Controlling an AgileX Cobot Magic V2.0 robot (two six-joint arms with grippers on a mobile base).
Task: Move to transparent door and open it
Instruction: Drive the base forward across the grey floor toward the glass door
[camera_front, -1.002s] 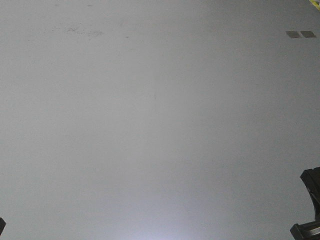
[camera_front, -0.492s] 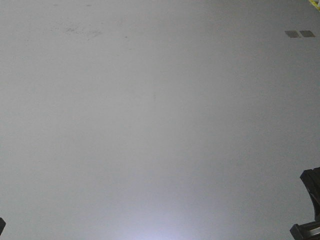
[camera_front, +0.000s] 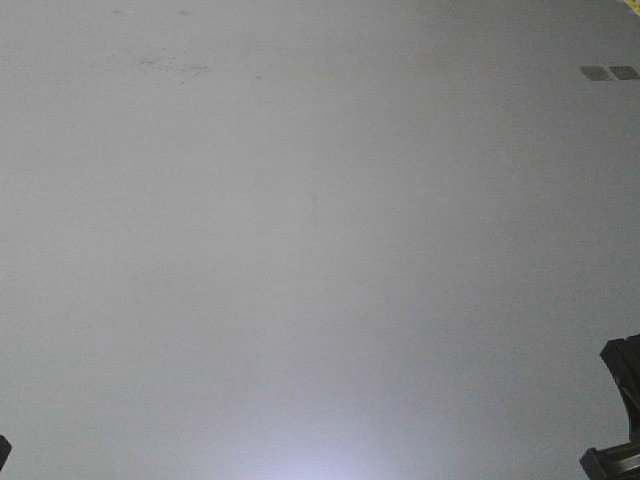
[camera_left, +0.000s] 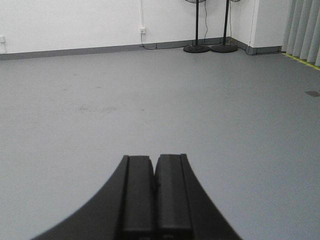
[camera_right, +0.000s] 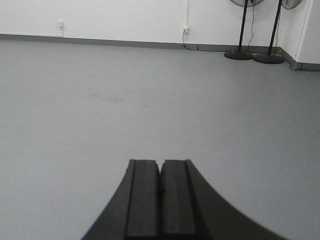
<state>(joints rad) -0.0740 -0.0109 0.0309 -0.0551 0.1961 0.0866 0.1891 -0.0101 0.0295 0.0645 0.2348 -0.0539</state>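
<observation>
The transparent door is out of view in every frame. My left gripper (camera_left: 154, 157) is shut, its two black fingers pressed together with nothing between them, pointing over bare grey floor. My right gripper (camera_right: 160, 162) is shut the same way and holds nothing. In the front view only a black corner of the right arm (camera_front: 620, 415) shows at the lower right edge, and a sliver of the left arm (camera_front: 3, 452) at the lower left.
Grey floor (camera_front: 320, 240) fills the front view, with a scuffed patch (camera_front: 172, 66) and two dark floor tiles (camera_front: 608, 72). Two standing fans (camera_left: 196, 48) rise by the white back wall (camera_left: 75, 22). Grey curtains (camera_left: 304, 27) hang at right beside a yellow floor line (camera_left: 300, 60).
The floor marks in the front view have shifted slightly down and to the right, so the base has moved a little. Both arms hold the same pose.
</observation>
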